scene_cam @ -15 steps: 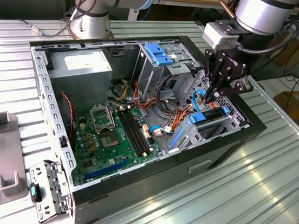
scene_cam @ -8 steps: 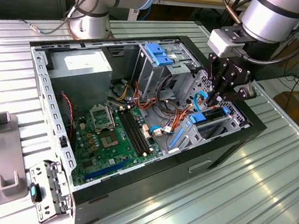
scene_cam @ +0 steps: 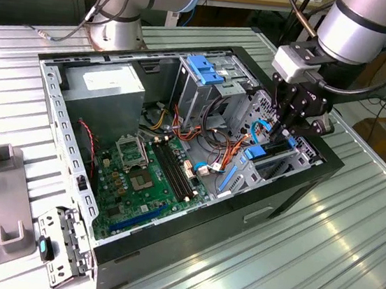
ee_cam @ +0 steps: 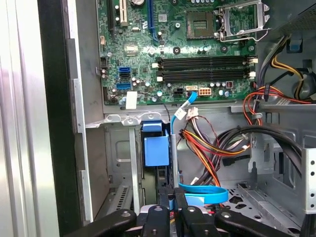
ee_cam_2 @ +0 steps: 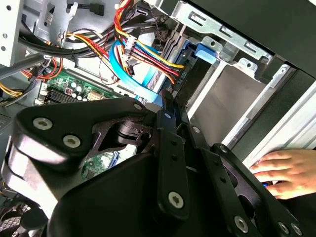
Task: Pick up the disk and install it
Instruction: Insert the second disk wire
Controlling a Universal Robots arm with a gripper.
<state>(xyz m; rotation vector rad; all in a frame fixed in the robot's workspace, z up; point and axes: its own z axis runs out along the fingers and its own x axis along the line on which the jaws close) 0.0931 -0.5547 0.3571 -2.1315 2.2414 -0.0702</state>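
We keep the black two-fingered tool (scene_cam: pixel 285 131), closed, square to the drive bay at the open black computer case's (scene_cam: pixel 190 229) three o'clock, easing it clear of the coloured cable bundle (ee_cam: pixel 217 143).

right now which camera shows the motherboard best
The first wrist view: the motherboard faces the camera almost square, with its socket and memory slots plain. The exterior view shows it slanted inside the open case. The second wrist view catches a green patch behind cables.
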